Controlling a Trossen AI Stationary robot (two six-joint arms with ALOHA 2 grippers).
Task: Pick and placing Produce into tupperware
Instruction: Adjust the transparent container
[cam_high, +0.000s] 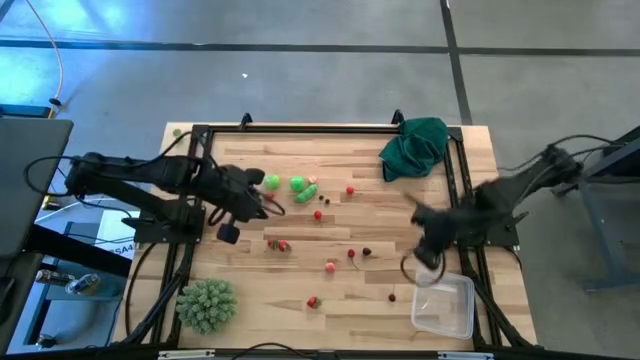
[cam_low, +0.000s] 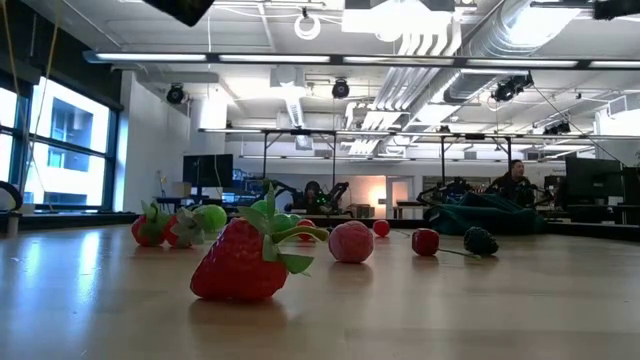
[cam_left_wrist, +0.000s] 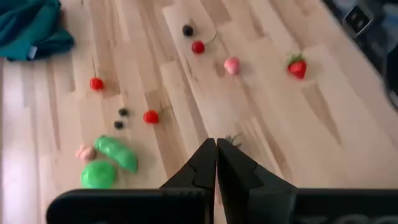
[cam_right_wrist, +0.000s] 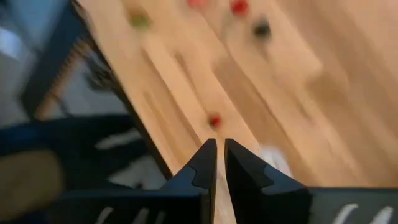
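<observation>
The tupperware (cam_high: 444, 306) sat empty at the worktop's (cam_high: 240, 290) near right corner, with the produce (cam_high: 330, 265) scattered mid-worktop, well apart from it. The right pincer (cam_high: 424, 256) hovered just beside the box, fingers nearly together, gripping nothing visible; the left pincer (cam_high: 268, 203) was shut near the green pieces. The right pincer should probably spread before descending squarely over one berry.

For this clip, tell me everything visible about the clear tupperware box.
The tupperware is a small, clear, colourless plastic box, rectangular with rounded corners, seen in the high view and partly in the right wrist view. It sits flat on the wooden table at the near right corner, open side up with no lid in view, and looks empty: no produce shows inside. The right gripper hangs just beyond its far edge; it does not touch the rim. The nearest loose piece is a small dark one to its left.
</observation>
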